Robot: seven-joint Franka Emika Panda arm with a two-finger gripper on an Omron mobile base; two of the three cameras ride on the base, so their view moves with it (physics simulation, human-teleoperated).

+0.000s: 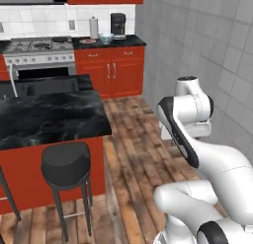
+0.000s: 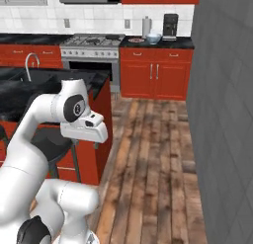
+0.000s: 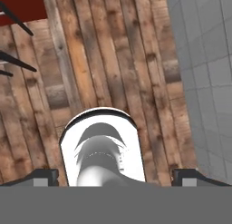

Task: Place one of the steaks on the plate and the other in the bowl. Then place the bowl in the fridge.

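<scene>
**Arm folded, jaws wide**

The white arm (image 1: 197, 154) stands folded above its base, elbow raised and the hand turned straight down toward the floor. The gripper (image 3: 115, 177) hangs empty, its two dark fingertips (image 3: 43, 176) set far apart at the left and right, holding nothing.

Bowl (image 1: 106, 38) sits beside plate (image 1: 88, 41) on far counter (image 1: 129, 41), right of stove (image 1: 39, 45).

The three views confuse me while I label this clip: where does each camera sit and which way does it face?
Left base view: behind the arm's left, facing the island and far counter; arm lower right.
Right base view: behind its right, facing the same counter and bowl; arm lower left.
Hand view: on the hand, facing the wood floor; open claw at bottom.
</scene>
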